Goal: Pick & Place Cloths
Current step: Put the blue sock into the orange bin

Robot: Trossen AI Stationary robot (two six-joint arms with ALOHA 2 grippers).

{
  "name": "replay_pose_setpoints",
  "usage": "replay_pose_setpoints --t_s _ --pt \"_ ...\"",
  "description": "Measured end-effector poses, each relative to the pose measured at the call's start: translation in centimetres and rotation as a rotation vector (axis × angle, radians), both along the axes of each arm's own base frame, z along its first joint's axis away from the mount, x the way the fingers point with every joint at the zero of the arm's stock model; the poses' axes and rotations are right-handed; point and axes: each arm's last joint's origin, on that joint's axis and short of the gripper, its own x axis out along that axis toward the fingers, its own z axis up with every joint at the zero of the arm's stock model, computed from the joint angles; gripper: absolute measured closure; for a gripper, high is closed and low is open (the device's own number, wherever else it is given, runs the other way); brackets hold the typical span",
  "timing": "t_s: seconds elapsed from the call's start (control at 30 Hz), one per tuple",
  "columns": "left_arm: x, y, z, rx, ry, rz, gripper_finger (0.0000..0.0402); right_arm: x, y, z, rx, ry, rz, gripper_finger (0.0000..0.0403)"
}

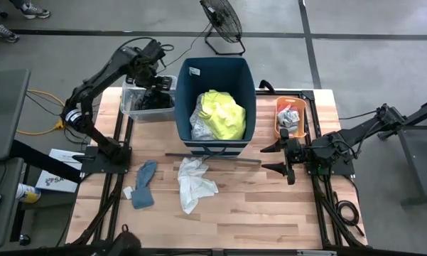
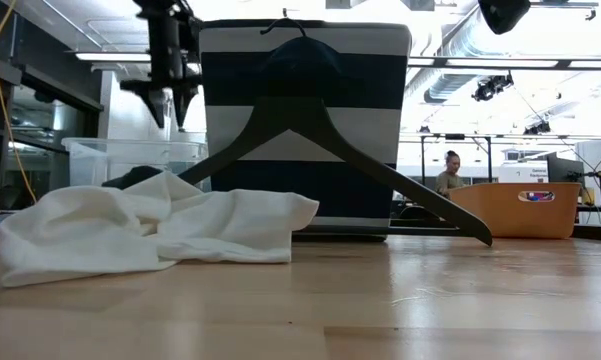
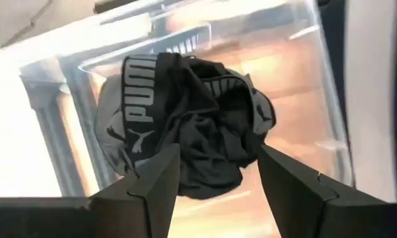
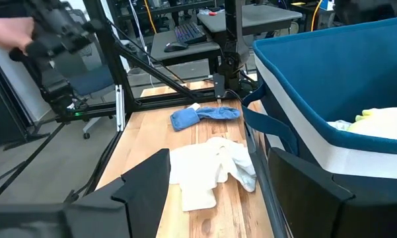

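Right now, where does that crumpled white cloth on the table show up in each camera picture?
High view: white cloth lies mid-table, just in front of the dark-blue bin.
Low view: it fills the left foreground, bin behind.
Left wrist view: not in it.
Right wrist view: bottom centre, beside the bin.
Shared landmark: the bin.

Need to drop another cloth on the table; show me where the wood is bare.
Bare: the near strip in front of the white cloth and blue cloth, and the stretch between the white cloth and right gripper. Crowded: the far edge, with clear tub, blue bin, orange tub.
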Motion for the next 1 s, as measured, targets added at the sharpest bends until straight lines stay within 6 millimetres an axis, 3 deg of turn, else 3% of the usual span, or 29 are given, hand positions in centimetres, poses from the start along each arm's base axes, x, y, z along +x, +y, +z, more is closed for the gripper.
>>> replay_pose_setpoints --t_s 0.4,0.77,1.0 --pt "-1.1 -7.4 4.5 0.065 -0.106 -0.118 0.0203 0.0 0.0 0.0 0.0 0.0 0.0 0.0156" --pt "0.9 -13.2 5.0 0.014 -0.121 -0.305 0.0203 0.0 0.0 0.0 0.0 0.0 0.0 0.0156" --pt "2.1 -16.0 5.1 0.022 -0.133 -0.33 0.0203 0.0 0.0 0.0 0.0 0.0 0.0 0.0156"
